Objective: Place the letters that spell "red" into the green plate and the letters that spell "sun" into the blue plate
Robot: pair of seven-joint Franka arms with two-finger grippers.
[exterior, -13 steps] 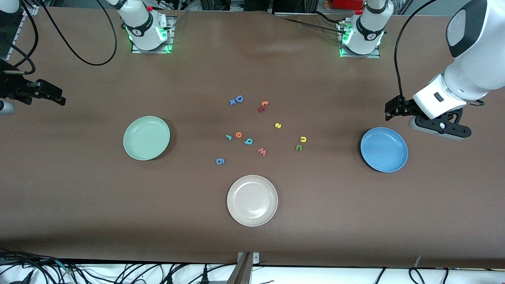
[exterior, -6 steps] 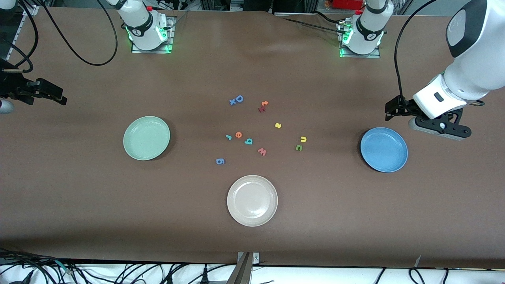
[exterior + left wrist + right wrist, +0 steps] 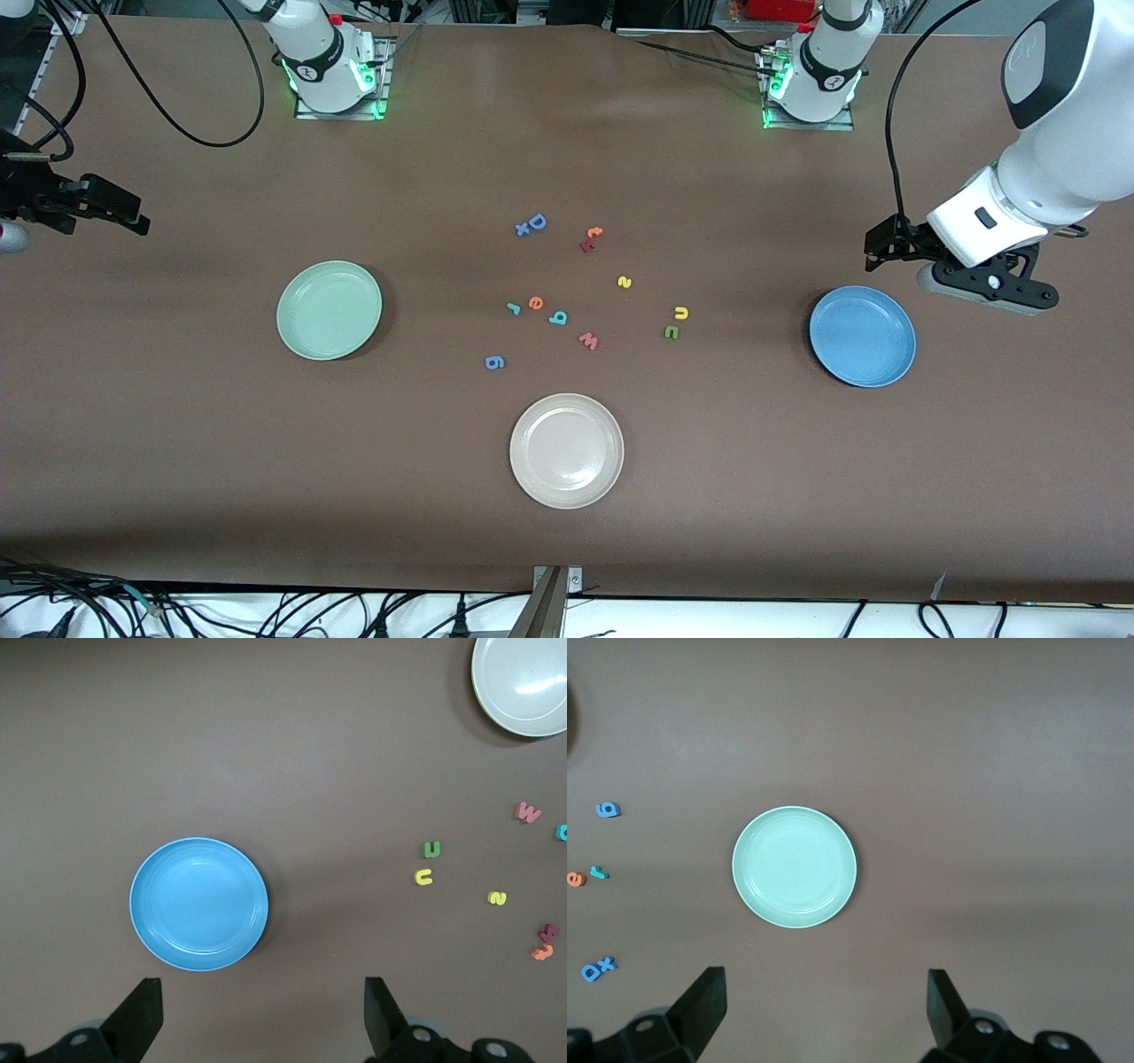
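Observation:
Near the table's middle lie the teal "r" (image 3: 513,308), orange "e" (image 3: 535,303) and teal "d" (image 3: 558,317). Closer to the left arm's end are the yellow "s" (image 3: 625,282), yellow "u" (image 3: 680,313) and green "n" (image 3: 671,332). The green plate (image 3: 330,310) and the blue plate (image 3: 862,336) both hold nothing. My left gripper (image 3: 877,248) hangs open over bare table beside the blue plate (image 3: 198,904). My right gripper (image 3: 133,220) hangs open over the right arm's end of the table, apart from the green plate (image 3: 795,866).
A beige-white plate (image 3: 566,451) sits nearest the front camera. Other letters lie among the task letters: a pinkish "w" (image 3: 589,340), a blue "g" (image 3: 495,361), a blue "D" (image 3: 537,221) with an "x", and an orange and a red letter (image 3: 591,239).
The right gripper has shifted very slightly toward the robots' side of the table. The left arm, plates and letters have not moved.

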